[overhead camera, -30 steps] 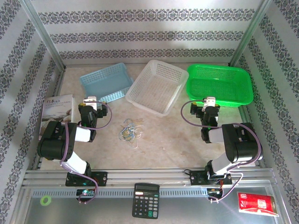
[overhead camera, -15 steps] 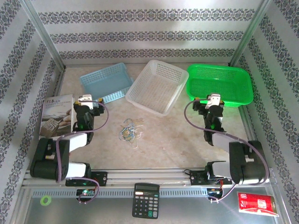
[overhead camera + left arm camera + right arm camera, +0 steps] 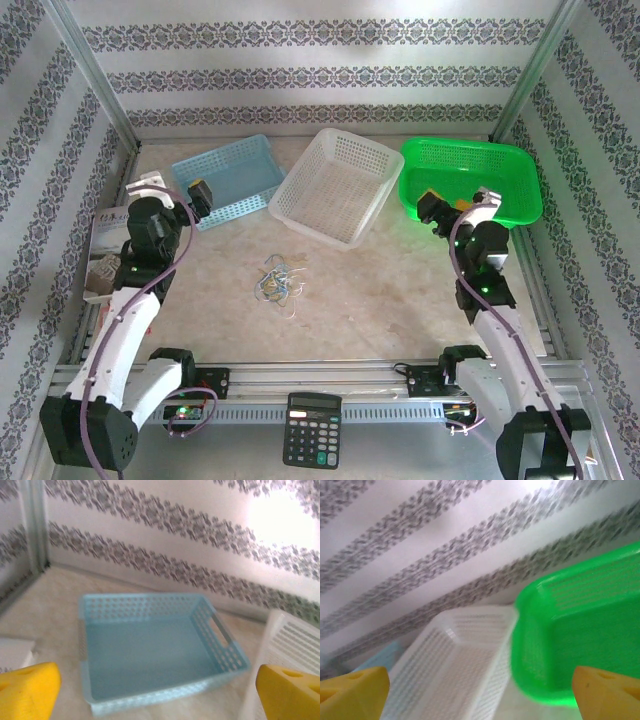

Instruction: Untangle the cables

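Got the left gripper (image 3: pixel 175 190) spread wide, nothing between the yellow pads (image 3: pixel 27 692), raised near the blue basket (image 3: pixel 150 655). Same deal with the right gripper (image 3: pixel 458 205): gaping, empty, up by the near edge of the green basket (image 3: pixel 500 160), white basket (image 3: pixel 335 185) just beside that. Spotted the cables (image 3: pixel 278 280) as a little tangle on the table (image 3: pixel 380 290), between the arms, well apart from both grippers.

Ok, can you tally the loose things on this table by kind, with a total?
Baskets: 3 (blue basket, white basket, green basket)
Cable tangle: 1, strands too fine to count
Book: 1
Red item partly hidden under the left arm: 1
Total: 6
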Robot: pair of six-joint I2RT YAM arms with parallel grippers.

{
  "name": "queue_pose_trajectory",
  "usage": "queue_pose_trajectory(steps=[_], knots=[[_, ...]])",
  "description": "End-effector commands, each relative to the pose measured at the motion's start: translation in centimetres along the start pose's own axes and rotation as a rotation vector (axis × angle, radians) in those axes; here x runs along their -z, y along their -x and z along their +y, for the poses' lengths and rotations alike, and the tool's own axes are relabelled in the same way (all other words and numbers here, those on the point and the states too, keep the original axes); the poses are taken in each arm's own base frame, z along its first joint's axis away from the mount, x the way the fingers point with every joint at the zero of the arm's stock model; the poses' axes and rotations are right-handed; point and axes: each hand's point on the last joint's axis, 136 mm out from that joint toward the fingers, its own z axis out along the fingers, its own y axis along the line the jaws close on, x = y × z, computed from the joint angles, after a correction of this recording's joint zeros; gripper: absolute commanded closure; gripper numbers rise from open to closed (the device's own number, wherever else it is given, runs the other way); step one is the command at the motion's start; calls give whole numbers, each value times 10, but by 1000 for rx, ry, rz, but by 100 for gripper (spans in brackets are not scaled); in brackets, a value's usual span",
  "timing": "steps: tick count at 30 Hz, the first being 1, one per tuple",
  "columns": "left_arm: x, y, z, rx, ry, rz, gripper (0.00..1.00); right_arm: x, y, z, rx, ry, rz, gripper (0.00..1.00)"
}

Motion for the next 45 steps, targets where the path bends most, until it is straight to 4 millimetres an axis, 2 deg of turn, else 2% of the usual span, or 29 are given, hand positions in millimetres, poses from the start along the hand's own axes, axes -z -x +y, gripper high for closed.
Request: queue_pose_trajectory(steps=[1, 4, 9, 15, 18, 21, 25, 32, 37, 45], knots=[[13, -45, -8, 77, -52, 258, 0, 13, -34, 52, -119, 179, 214, 12], [20, -58, -16, 94, -93, 342, 0, 27, -66, 83, -81, 209, 320, 13], [27, -78, -20, 127, -122, 430, 0, 42, -144, 127, 41, 226, 491, 12], [27, -88, -22, 175, -139, 441, 0, 42, -235, 178, 129, 261, 676, 12], [27, -92, -20, 199, -128, 440, 0, 33, -260, 201, 140, 272, 729, 12], [26, -95, -20, 218, -129, 440, 0, 19, -277, 210, 139, 256, 752, 12], [26, -95, -20, 225, -127, 438, 0, -3, -289, 211, 144, 222, 764, 12], [23, -86, -23, 246, -140, 411, 0, -42, -290, 188, 106, 143, 772, 12], [26, -83, -26, 250, -150, 417, 0, -66, -274, 154, 82, 78, 753, 12], [27, -83, -29, 262, -159, 430, 0, -108, -226, 92, 35, -48, 659, 12]])
